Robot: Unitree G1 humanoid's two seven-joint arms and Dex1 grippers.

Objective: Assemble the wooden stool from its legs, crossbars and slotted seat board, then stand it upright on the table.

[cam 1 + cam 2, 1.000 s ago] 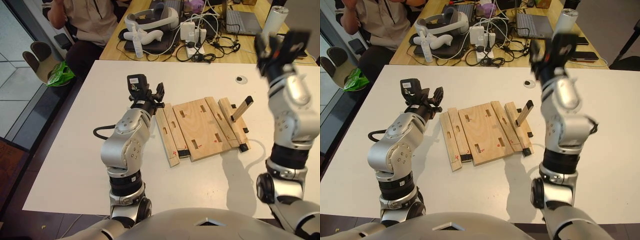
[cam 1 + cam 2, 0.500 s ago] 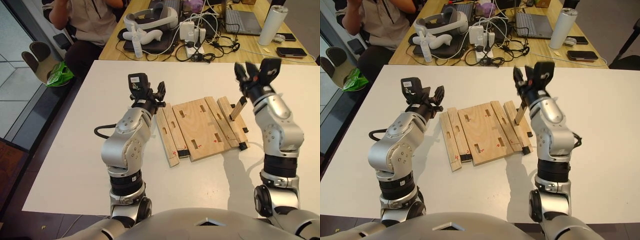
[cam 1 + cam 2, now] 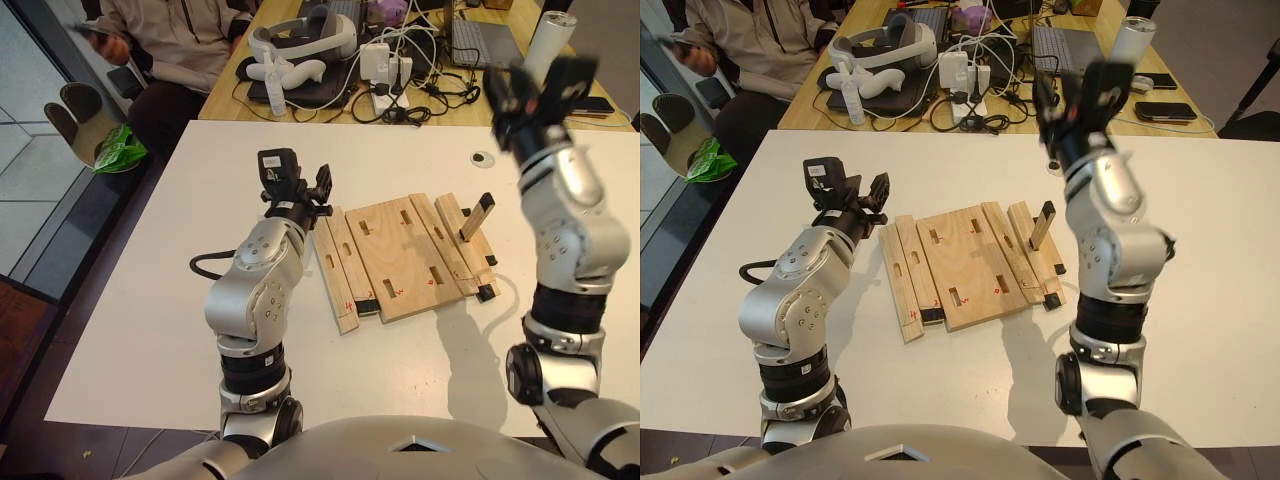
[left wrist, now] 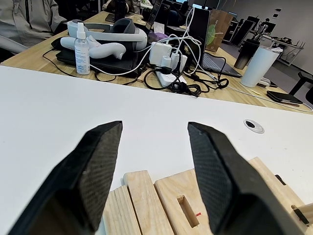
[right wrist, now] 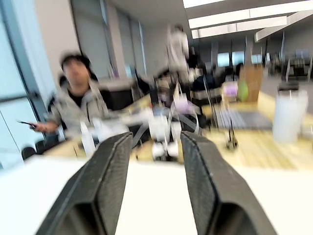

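- Left tool [image 4: 154, 132] hovers well above the table just beside the far ends of the left-hand wooden strips [image 3: 340, 265], fingers about half open, gripping nothing.
- Right tool [image 3: 540, 85] is raised high, also open and empty.
- Seat board [image 3: 405, 255] lies flat on the tabletop [image 3: 180, 300]; one leg [image 3: 477, 216] leans in a slot just right of it.
- Risk, I'd say: an off-line descent knocks that leaning leg out, or a nudge scatters the loose pieces.
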